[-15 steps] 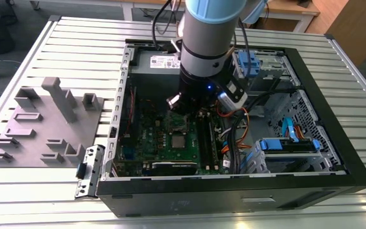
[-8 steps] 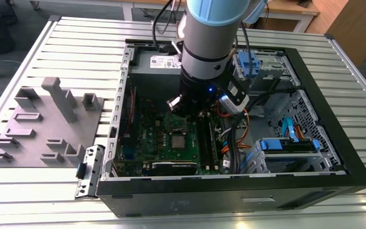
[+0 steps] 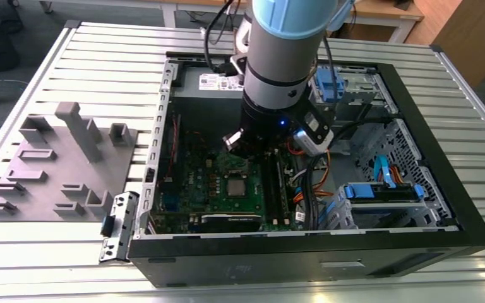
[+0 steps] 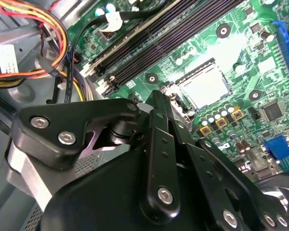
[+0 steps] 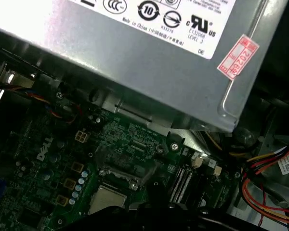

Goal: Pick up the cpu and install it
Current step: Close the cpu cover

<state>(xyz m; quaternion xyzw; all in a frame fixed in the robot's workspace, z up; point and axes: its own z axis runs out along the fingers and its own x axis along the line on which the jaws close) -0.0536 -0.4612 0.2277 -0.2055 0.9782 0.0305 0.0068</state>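
**Open computer case (image 3: pixel 310 260) on the slatted table (image 3: pixel 99 63), with the arm reaching down into it.**

- The claw (image 3: pixel 245 148) is hanging over the green motherboard (image 3: pixel 225 205), close above the socket (image 3: pixel 238 177).
- In the second wrist view the claw (image 4: pixel 157 102) is showing mainly its black linkage. It is standing shut, with nothing in it.
- The cpu (image 3: pixel 238 187) is lying flat in the metal-framed socket, silver top up and apart from the claw.
- In the wrist views the cpu (image 4: pixel 205 87) is sitting just beyond the claw's tip, and the cpu (image 5: pixel 106 201) is catching the light.
- The grey power supply (image 5: pixel 135 72) is carrying a white label (image 5: pixel 135 14) of certification marks and a red-and-white sticker (image 5: pixel 237 55).
- White lettering is showing on the motherboard.
- A grey tray (image 3: pixel 23 183) is resting on the table at the exterior view's left.
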